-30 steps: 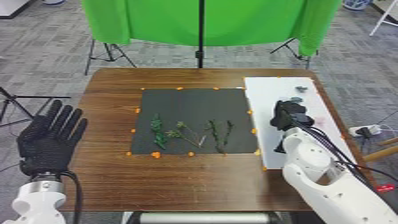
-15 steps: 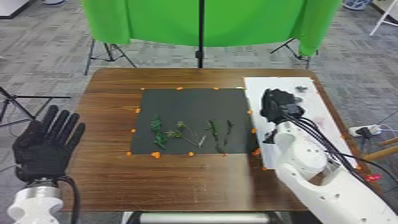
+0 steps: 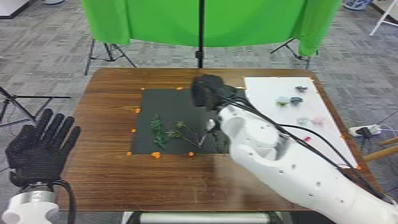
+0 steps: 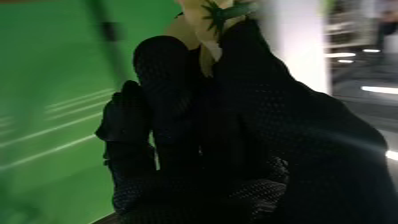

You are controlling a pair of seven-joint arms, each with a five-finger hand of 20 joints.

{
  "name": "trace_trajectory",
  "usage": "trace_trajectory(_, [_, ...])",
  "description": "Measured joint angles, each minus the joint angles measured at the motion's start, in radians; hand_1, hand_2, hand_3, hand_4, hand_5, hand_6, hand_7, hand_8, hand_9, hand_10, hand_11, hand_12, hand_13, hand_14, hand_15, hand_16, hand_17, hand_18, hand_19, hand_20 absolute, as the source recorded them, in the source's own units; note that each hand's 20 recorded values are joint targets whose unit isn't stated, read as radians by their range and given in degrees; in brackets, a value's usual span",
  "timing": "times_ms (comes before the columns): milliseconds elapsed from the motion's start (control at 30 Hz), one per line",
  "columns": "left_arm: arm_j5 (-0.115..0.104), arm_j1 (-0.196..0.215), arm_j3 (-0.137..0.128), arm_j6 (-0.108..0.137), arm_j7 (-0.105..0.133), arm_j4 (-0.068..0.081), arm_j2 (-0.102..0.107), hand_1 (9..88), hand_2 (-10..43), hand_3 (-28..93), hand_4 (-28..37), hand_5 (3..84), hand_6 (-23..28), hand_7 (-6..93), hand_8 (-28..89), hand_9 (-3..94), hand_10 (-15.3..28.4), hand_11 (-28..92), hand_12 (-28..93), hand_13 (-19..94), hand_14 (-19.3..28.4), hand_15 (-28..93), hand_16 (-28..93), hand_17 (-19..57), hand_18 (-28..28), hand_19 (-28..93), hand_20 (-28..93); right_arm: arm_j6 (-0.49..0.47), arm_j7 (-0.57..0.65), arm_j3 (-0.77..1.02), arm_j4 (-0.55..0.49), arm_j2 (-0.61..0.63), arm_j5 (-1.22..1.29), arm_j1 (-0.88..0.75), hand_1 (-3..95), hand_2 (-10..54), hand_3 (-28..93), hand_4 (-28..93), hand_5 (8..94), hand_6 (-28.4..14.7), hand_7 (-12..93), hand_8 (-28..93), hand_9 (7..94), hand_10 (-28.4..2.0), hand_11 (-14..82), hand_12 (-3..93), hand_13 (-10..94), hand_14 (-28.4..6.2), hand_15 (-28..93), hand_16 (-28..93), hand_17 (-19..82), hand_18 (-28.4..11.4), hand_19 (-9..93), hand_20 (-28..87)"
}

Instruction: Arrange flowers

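My right hand [image 3: 210, 92] is over the upper right part of the dark mat [image 3: 169, 107] in the head view. In the right wrist view, the right hand [image 4: 173, 100] pinches a pale yellowish flower [image 4: 200, 27] with a green star-shaped base between thumb and fingers. Green stems [image 3: 159, 132] and a thinner branching sprig [image 3: 182, 132] lie on the mat's lower part. Several small flower heads, among them a dark one [image 3: 296, 100] and a pink one [image 3: 317, 121], rest on the white sheet [image 3: 266, 90]. My left hand [image 3: 40, 147] is open, palm showing, beyond the table's left edge.
Orange tape pieces [image 3: 156, 155] mark the mat's border on the brown wooden table [image 3: 115, 185]. A green cloth [image 3: 151, 22] hangs behind the table on a black stand [image 3: 200, 54]. My right forearm crosses the mat's right edge and the white sheet.
My right hand has moved left from the white sheet to above the dark mat, uncovering several flower heads on the sheet. The left hand has shifted slightly left and lower.
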Motion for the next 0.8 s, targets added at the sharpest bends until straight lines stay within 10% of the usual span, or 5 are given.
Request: trace_trajectory(800, [-0.005,-0.077,0.053,0.019,0.025,0.017,0.052,26.2,14.0,82,-27.4,41.5,8.1,7.9,-8,32.2,13.3,14,10,26,12.6,25,-3,-3.7,12.2,22,14,0.006,-0.051,-0.234,0.249,-0.322,0.056,0.114,60.3,-9.5,73,-28,73.8,-1.2,32,5,82.8,-10.4,9.3,40.2,63,-10.9,54,43,31,-21.9,83,46])
